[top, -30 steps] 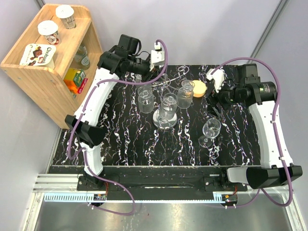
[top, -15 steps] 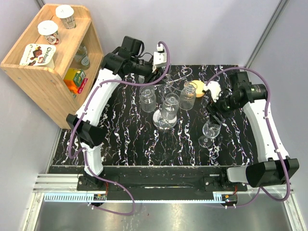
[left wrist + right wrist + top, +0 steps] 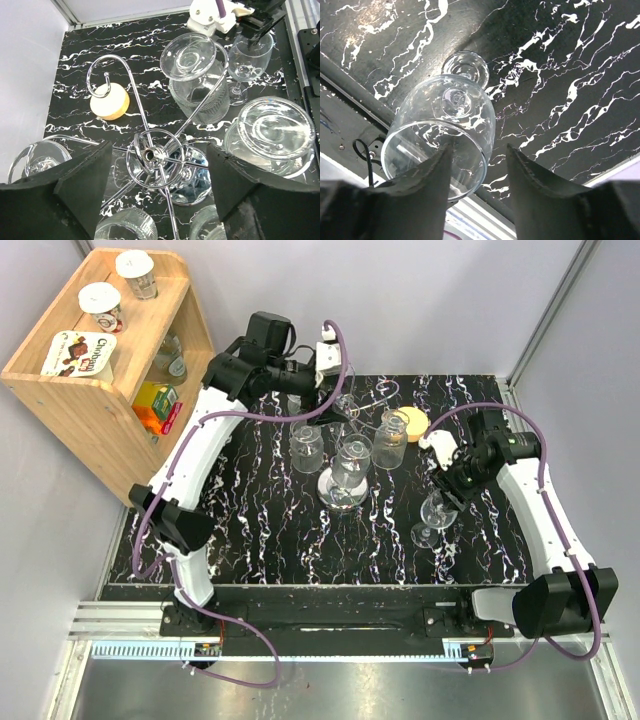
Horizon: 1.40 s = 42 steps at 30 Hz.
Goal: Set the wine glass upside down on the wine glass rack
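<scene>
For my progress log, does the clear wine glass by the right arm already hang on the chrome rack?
No, that clear wine glass stands upright on the black marbled table.

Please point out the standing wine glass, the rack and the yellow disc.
standing wine glass (image 3: 438,507): top view, its bowl.
wine glass rack (image 3: 149,156): left wrist view, its top hub.
yellow disc (image 3: 110,101): left wrist view, its top face.

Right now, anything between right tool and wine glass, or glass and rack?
Nothing visible between right tool and wine glass; its fingers are at the rim. Toward the wine glass rack, a hung glass faces that side, and the open left tool hovers over the top.
</scene>
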Available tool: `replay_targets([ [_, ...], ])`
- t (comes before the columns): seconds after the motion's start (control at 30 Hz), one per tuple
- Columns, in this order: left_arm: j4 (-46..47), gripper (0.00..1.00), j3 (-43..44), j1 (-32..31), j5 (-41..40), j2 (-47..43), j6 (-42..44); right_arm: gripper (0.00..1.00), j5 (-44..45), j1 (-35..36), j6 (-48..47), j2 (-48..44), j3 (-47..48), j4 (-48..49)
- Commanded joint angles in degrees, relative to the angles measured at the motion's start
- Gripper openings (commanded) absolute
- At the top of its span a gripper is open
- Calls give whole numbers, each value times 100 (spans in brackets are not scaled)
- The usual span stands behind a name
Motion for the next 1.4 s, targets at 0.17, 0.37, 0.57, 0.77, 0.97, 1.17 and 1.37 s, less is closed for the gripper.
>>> replay_targets([
  [0.17, 538, 90, -90, -14, -193, -623, -244, 20, 493, -24, 276, 27, 213, 387],
  [0.37, 880, 99, -125, -6, -290, -886, -621, 0, 722, -24, 479, -307, 537, 414],
  [0.57, 1346, 99, -134, -14, -124, -1159, -1438, 0, 767, -24, 620, -711, 1696, 98],
  [0.77, 2224, 99, -432, -14, 333, -1449, -2589, 0, 143, -24, 795, -642, 3558, -412],
  [0.97, 2911, 99, -635, -75, 676, -1572, -3461, 0, -604, -24, 936, 367, 6790, -1491],
  [1.17, 3262, 99, -880, -357, 571, -1546, -3917, 0, -1219, -24, 1419, 1046, 8230, -1460],
  [1.37, 3877, 99, -1179, -462, 685, -1511, -4541, 0, -2071, -16, 2314, -243, 5580, 1233],
])
